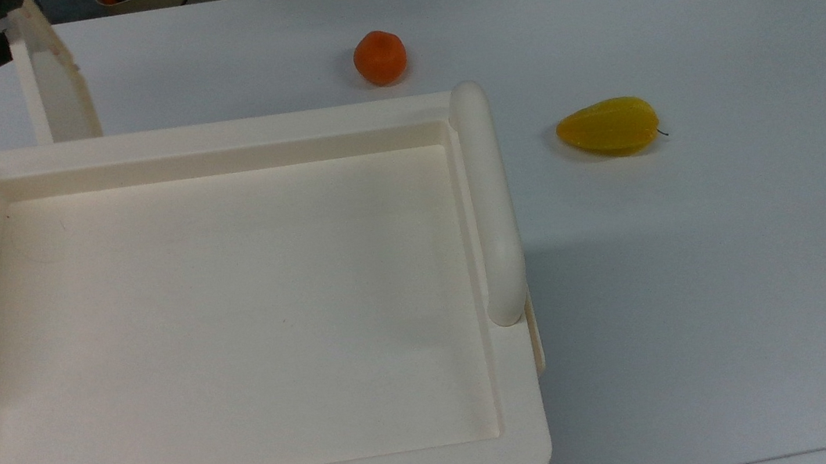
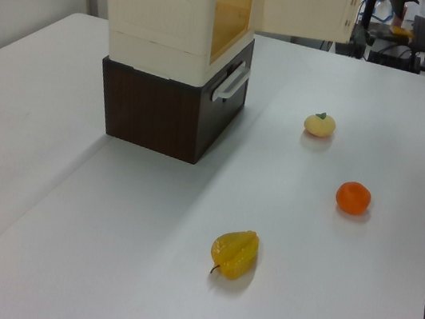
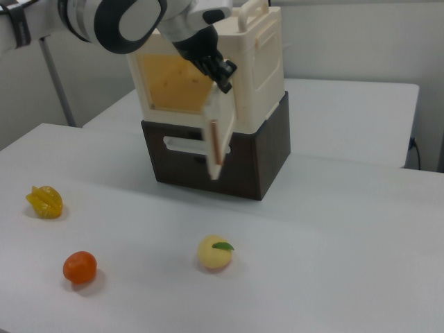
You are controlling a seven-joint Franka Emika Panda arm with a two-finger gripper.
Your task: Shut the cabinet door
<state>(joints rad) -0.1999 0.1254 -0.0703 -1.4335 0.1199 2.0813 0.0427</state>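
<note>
Cabinet: a cream-white plastic cabinet stands on a dark brown box on a white worktop. In the top view its recessed tray top lies between two thick rounded bar handles.
Cabinet door: the cabinet door, a thin cream panel, stands open, swung out from the front edge of the cabinet. In the right view it is seen nearly edge-on, and behind it the amber-tinted inside shows. In the top view it juts from the back corner on the top view's left.
End effector: the black end effector sits at the top outer edge of the door, seemingly touching it. I cannot tell whether its fingers are apart or together.
Arm: the white and black arm reaches in from the right view's upper left.
Fruit on the worktop: an orange, a yellow starfruit and a pale peach with a green leaf, each well apart from the others and from the cabinet.
</note>
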